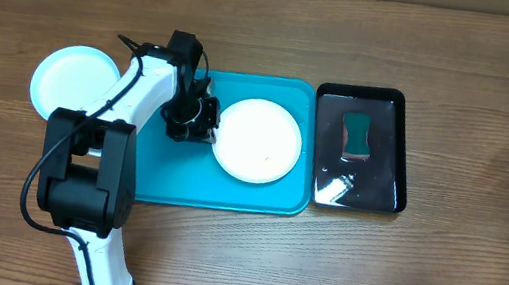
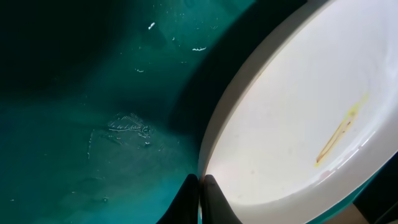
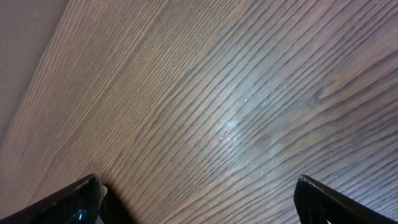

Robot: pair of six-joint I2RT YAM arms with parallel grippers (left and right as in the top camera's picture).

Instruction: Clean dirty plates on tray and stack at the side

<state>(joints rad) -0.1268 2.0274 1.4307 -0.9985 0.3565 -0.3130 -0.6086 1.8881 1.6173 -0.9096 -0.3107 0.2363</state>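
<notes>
Left gripper (image 1: 205,123) meets the white plate (image 1: 257,141) at its left rim, on the tray (image 1: 227,194); a second plate (image 1: 71,83) lies off-tray. Left wrist adds detail — fingers (image 2: 214,199) pinch that rim, smear (image 2: 336,140) visible. Right wrist — right gripper (image 3: 199,202) spread wide over bare table (image 3: 236,112).

In the left wrist view the white plate (image 2: 292,124) is cut off by the top and right edges, and only the fingertips (image 2: 214,202) of the left gripper (image 2: 200,194) are shown. In the overhead view the tray (image 1: 227,194) is partly covered by the left arm (image 1: 137,85). The fingers (image 3: 78,202) of the right gripper (image 3: 196,190) are cut by the bottom edge.
</notes>
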